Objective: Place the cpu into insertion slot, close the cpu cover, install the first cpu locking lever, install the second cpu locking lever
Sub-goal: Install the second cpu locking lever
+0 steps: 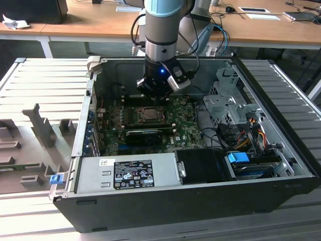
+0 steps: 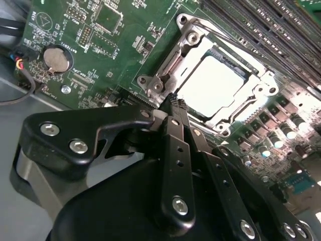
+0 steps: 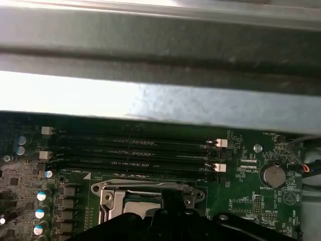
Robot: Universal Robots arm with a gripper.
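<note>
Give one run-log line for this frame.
hand: shut, at socket edge | cpu: seated in insertion slot | cpu cover: closed

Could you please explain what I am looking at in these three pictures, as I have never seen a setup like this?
A robot arm reaches into an open computer case lying on its side. The exterior view looks on from outside; both wrist views ride on the arm. Its black end effector hangs with fingers together, holding nothing, by the socket on the green motherboard. The cpu already sits in the insertion slot, with the cpu cover closed over it. Memory slots and a coin battery lie nearby.
</note>
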